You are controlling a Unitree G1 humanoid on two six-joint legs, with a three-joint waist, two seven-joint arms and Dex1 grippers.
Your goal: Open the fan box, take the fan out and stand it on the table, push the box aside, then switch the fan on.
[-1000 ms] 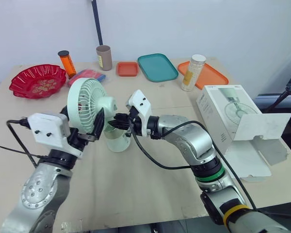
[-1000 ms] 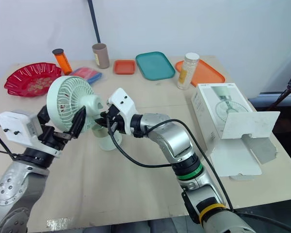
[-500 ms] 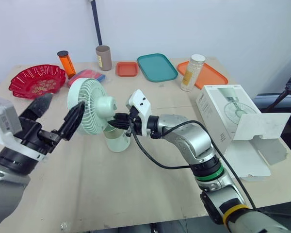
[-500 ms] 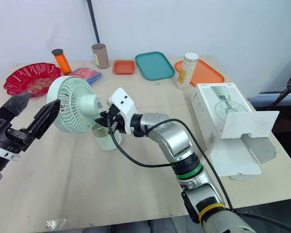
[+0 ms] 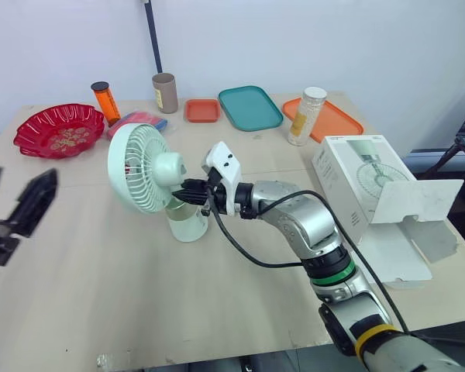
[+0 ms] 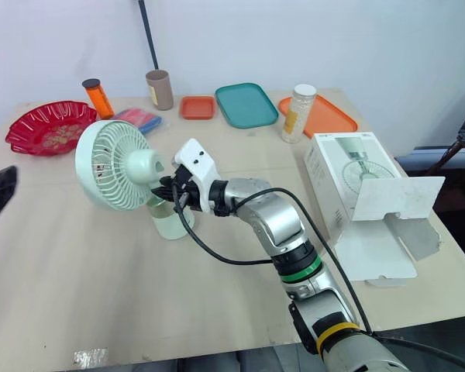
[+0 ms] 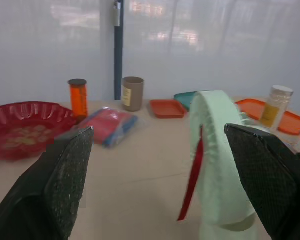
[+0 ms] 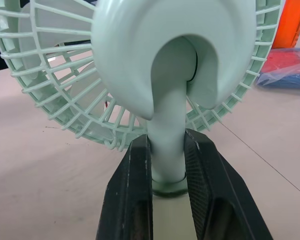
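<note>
**Head views.** Item: pale green plastic desk fan (image 5: pixel 151 167), round ribbed grille on a short neck and drum base. It stands upright near the middle of the pale wooden worktop (image 5: pixel 139 310), with the grille facing the robot's left. The right tool (image 5: pixel 187 194) is clamped on the neck behind the grille. The left tool (image 5: pixel 15 186) hangs well apart at the worktop's left edge, fingers spread and empty. The white cardboard box (image 5: pixel 364 182), end flap hanging open, lies at the right side, well clear of the fan. A red scalloped bowl (image 5: pixel 60 129) and a teal tray (image 5: pixel 251 107) sit along the back.

**Left wrist view.** The left tool (image 7: pixel 158 131) is wide open. The fan is seen edge-on beyond it, untouched.

**Right wrist view.** The right tool (image 8: pixel 167 142) has both black fingers (image 8: pixel 132 200) pressed flat against the neck, just above the base.

**Handling (judged).** The fan is probably light, rigid and top-heavy, with smooth plastic. The thin grille ribs may flex or crack, so it is better held by the neck or base. The switch cannot be made out.
</note>
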